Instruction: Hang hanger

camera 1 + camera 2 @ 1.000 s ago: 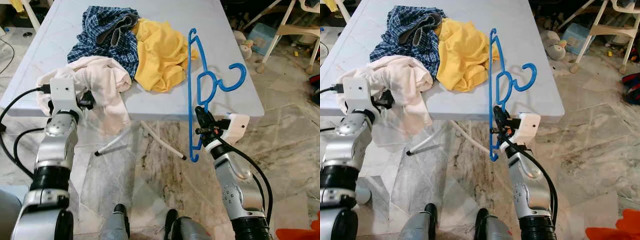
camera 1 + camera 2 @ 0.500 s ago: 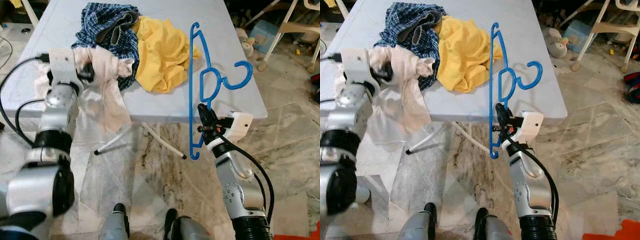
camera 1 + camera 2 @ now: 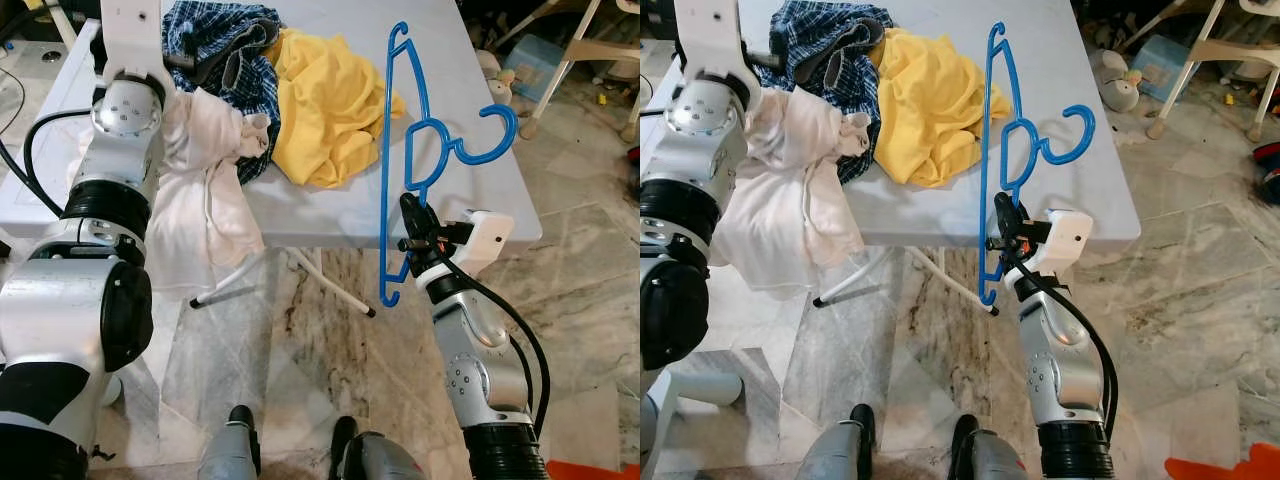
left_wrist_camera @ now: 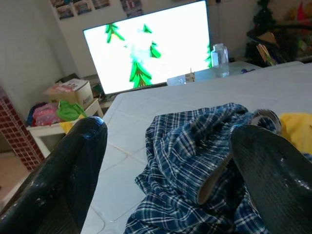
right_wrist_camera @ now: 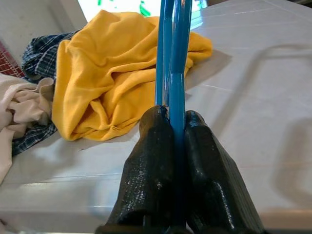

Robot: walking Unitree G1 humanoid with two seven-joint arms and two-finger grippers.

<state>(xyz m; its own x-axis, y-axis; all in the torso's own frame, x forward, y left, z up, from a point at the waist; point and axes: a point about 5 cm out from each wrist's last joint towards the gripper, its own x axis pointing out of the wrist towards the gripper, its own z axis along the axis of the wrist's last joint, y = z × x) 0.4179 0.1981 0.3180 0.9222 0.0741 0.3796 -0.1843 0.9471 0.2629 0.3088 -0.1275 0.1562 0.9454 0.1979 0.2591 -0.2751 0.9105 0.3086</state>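
While upright, hanger (image 3: 402, 160) sits in right gripper (image 3: 412, 215).

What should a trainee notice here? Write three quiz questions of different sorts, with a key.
1. True or false: the right gripper is shut on the blue hanger.
2. Which garment lies nearest the hanger on the white table? A) plaid shirt B) yellow shirt C) cream garment
3. Fill in: the left gripper, jaws apart, faces the ____ shirt.

Key: 1 true; 2 B; 3 plaid.
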